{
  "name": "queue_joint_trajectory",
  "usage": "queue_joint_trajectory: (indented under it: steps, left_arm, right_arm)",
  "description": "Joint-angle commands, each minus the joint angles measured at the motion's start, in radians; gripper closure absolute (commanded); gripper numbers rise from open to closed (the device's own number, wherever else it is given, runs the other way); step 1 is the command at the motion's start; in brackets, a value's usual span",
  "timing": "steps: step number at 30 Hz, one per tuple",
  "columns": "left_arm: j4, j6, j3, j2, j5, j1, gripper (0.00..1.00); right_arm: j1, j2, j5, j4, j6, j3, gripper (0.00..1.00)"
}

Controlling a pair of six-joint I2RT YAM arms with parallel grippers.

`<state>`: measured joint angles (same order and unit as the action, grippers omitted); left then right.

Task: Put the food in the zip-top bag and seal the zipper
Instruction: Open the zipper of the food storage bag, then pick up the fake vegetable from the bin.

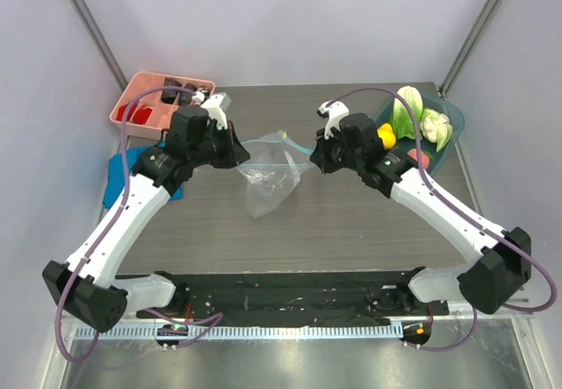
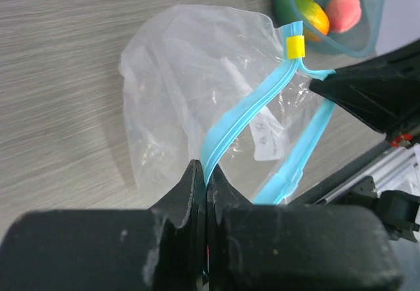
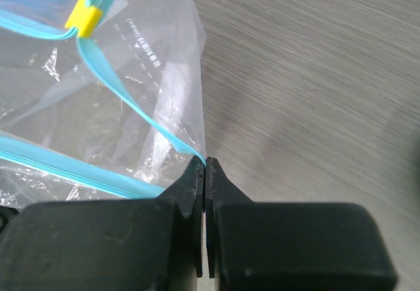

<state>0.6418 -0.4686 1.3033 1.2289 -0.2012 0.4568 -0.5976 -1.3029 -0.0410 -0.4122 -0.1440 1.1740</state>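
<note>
At the far left corner of the worktop (image 1: 351,222), a pink tray (image 1: 132,112) is sitting with small dark and red pieces too small to make out. A blue cloth (image 1: 112,183) is lying half hidden under the left arm.

Toward the middle, the left tool (image 2: 205,178) is pinching the zipper (image 2: 246,117) of the bag (image 2: 170,94), its jaws closed tight on the light-blue strip. From overhead the arm's own wrist is hiding this grip, and only the left wrist camera is showing it. The bag is hanging crumpled above the worktop between the two arms, its mouth gaping and a white label (image 2: 270,140) showing through the plastic. A yellow slider (image 3: 84,16) is sitting where the two lips of the strip are meeting.

The right tool (image 3: 205,167) is gripping the other lip with its jaws shut on it. Its own wrist camera is showing this plainly, while the overhead view is giving only a dark mass.

At the far right, a teal bowl (image 1: 454,124) is holding the cabbage (image 1: 407,112), a yellow fruit (image 1: 385,134) and a red fruit (image 1: 419,156), all partly covered by the right arm. The left wrist view is cutting the bowl off at its top edge.
</note>
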Motion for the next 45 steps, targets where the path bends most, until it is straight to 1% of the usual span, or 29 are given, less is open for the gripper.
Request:
queue_joint_trajectory:
  steps: [1,3,4,6,8,11,14,16,17,19,20,22,23,24,25,26,28,29,31,32,35,36,38,39,42,43,45]
  left_arm:
    - [0.062,0.028,-0.016,-0.075,0.096,-0.029,1.0]
    - [0.055,0.025,-0.035,-0.074,0.051,-0.02,1.0]
    - [0.047,0.025,-0.047,-0.071,0.034,0.003,1.0]
    - [0.036,0.027,-0.071,-0.06,0.081,0.042,0.99]
    - [0.035,0.041,-0.081,-0.037,0.14,0.092,1.0]
    - [0.009,0.048,-0.087,-0.013,0.171,0.112,1.0]
    - [-0.028,0.045,-0.101,-0.008,0.195,0.111,1.0]
    - [-0.063,0.042,-0.113,-0.009,0.174,0.112,1.0]
    - [-0.077,0.024,-0.122,-0.006,0.131,0.112,1.0]
    - [-0.114,0.002,-0.137,0.001,0.089,0.112,1.0]
    - [-0.131,-0.016,-0.141,0.01,0.082,0.114,1.0]
    - [-0.134,-0.05,-0.122,0.055,0.086,0.12,1.0]
    - [-0.133,-0.059,-0.115,0.073,0.091,0.121,1.0]
    - [-0.134,-0.08,-0.105,0.09,0.097,0.121,1.0]
    - [-0.133,-0.09,-0.089,0.122,0.097,0.123,1.0]
    - [-0.134,-0.096,-0.076,0.136,0.097,0.125,1.0]
    - [-0.134,-0.114,-0.05,0.164,0.095,0.132,1.0]
    - [-0.136,-0.114,-0.045,0.182,0.097,0.135,1.0]
    - [-0.14,-0.116,-0.036,0.196,0.111,0.147,1.0]
    - [-0.14,-0.116,-0.033,0.205,0.112,0.151,1.0]
    - [-0.142,-0.116,-0.024,0.216,0.114,0.157,1.0]
    - [-0.142,-0.116,-0.021,0.221,0.114,0.157,1.0]
    - [-0.142,-0.116,-0.012,0.225,0.114,0.157,1.0]
    - [-0.143,-0.117,-0.009,0.231,0.114,0.157,1.0]
    - [-0.149,-0.123,-0.004,0.241,0.114,0.157,1.0]
    - [-0.152,-0.123,-0.004,0.241,0.112,0.157,1.0]
    - [-0.154,-0.123,-0.006,0.244,0.109,0.157,1.0]
  right_arm:
    - [0.087,-0.097,-0.065,0.003,0.095,0.024,0.99]
    - [0.09,-0.108,-0.166,0.007,0.089,0.041,0.99]
    - [0.09,-0.104,-0.209,0.016,0.071,0.044,0.99]
    - [0.087,-0.085,-0.322,0.047,0.05,0.041,0.99]
    - [0.073,-0.039,-0.374,0.081,0.044,0.018,0.99]
    - [0.062,-0.001,-0.375,0.072,0.092,-0.03,0.99]
    - [0.065,-0.013,-0.314,0.027,0.168,-0.062,0.99]
    - [0.068,-0.028,-0.255,0.015,0.195,-0.077,0.99]
    - [0.073,-0.047,-0.244,0.013,0.216,-0.08,0.99]
    - [0.087,-0.065,-0.228,0.013,0.23,-0.076,0.97]
    - [0.094,-0.076,-0.232,0.009,0.242,-0.068,0.88]
    - [0.123,-0.096,-0.281,-0.011,0.254,-0.031,0.75]
    - [0.136,-0.098,-0.296,-0.031,0.254,-0.021,0.58]
    - [0.148,-0.095,-0.309,-0.039,0.251,-0.007,0.48]
    - [0.163,-0.095,-0.319,-0.045,0.248,0.021,0.41]
    - [0.197,-0.091,-0.345,-0.062,0.248,0.035,0.3]
    - [0.24,-0.091,-0.373,-0.08,0.257,0.085,0.2]
    - [0.29,-0.091,-0.397,-0.095,0.261,0.104,0.15]
    - [0.343,-0.102,-0.411,-0.109,0.265,0.151,0.1]
    - [0.401,-0.11,-0.413,-0.112,0.268,0.168,0.09]
    - [0.493,-0.165,-0.399,-0.12,0.262,0.248,0.08]
    - [0.559,-0.182,-0.378,-0.12,0.255,0.268,0.08]
    - [0.625,-0.24,-0.347,-0.097,0.221,0.32,0.08]
    - [0.69,-0.258,-0.315,-0.08,0.202,0.332,0.07]
    - [0.769,-0.358,-0.292,-0.017,0.109,0.377,0.07]
    - [0.803,-0.384,-0.284,-0.004,0.1,0.406,0.07]
    - [0.82,-0.464,-0.251,0.001,0.093,0.438,0.07]
